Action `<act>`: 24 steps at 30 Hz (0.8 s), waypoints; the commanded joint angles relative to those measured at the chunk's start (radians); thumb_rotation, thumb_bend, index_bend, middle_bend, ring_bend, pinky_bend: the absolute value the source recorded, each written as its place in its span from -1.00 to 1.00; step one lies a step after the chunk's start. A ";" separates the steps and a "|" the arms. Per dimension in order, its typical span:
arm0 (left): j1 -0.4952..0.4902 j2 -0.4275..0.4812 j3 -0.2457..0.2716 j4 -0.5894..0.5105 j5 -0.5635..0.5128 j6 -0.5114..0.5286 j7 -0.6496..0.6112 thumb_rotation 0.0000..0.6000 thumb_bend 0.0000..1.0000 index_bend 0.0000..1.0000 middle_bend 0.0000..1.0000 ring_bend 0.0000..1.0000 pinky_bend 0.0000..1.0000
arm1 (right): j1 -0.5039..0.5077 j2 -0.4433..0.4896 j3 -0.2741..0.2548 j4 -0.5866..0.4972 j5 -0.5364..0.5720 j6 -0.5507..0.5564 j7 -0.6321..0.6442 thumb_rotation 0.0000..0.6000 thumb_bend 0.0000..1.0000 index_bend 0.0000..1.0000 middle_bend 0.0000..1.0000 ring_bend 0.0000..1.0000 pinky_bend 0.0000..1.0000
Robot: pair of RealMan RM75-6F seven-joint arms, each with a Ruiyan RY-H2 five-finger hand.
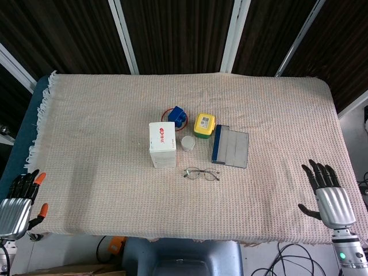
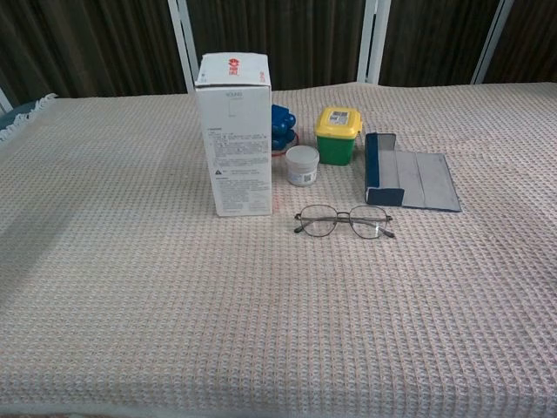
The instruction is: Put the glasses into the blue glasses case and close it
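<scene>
Wire-framed glasses [image 1: 202, 173]: lie flat on the woven cloth [image 1: 103, 144] near the middle of the desk, lenses up, temples apparently folded.
Blue glasses case [image 1: 230, 146]: lies open and flattened just behind and to the right of the glasses, apart from them, grey lining up.
Neighbours: white carton [image 1: 162, 144] stands upright left of the glasses; small white jar [image 1: 188, 142], yellow-lidded green pot [image 1: 204, 125] and a blue object [image 1: 177, 117] sit behind.
Open room: bare cloth stretches wide in front and to both sides.
Left hand [image 1: 17, 206]: at the near left desk edge, fingers curled, holding nothing.
Right hand [image 1: 328, 192]: at the near right edge, fingers spread, empty.
</scene>
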 commanded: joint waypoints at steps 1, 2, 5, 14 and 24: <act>0.001 -0.001 0.000 -0.001 0.003 0.003 -0.001 1.00 -0.18 -1.00 -1.00 -1.00 -1.00 | 0.000 -0.011 0.005 0.018 -0.004 0.009 0.005 1.00 -0.50 -0.94 -1.00 -1.00 -1.00; 0.001 -0.002 0.000 -0.001 0.004 0.004 0.000 1.00 -0.18 -1.00 -1.00 -1.00 -1.00 | 0.000 -0.014 0.005 0.023 -0.003 0.009 0.006 1.00 -0.49 -0.94 -1.00 -1.00 -1.00; 0.000 -0.004 0.000 -0.003 0.013 0.009 0.001 1.00 -0.18 -1.00 -1.00 -1.00 -1.00 | 0.004 -0.016 0.000 0.031 0.000 -0.006 0.013 1.00 -0.50 -0.92 -1.00 -1.00 -1.00; -0.017 0.001 0.000 -0.001 0.006 -0.025 -0.014 1.00 -0.18 -1.00 -1.00 -1.00 -1.00 | 0.098 -0.088 0.040 0.003 0.009 -0.106 -0.130 1.00 -0.50 -0.69 -1.00 -1.00 -1.00; -0.010 0.019 0.002 -0.002 0.013 -0.009 -0.066 1.00 -0.18 -1.00 -1.00 -1.00 -1.00 | 0.307 -0.295 0.152 -0.023 0.127 -0.301 -0.374 1.00 -0.31 -0.14 -0.99 -1.00 -1.00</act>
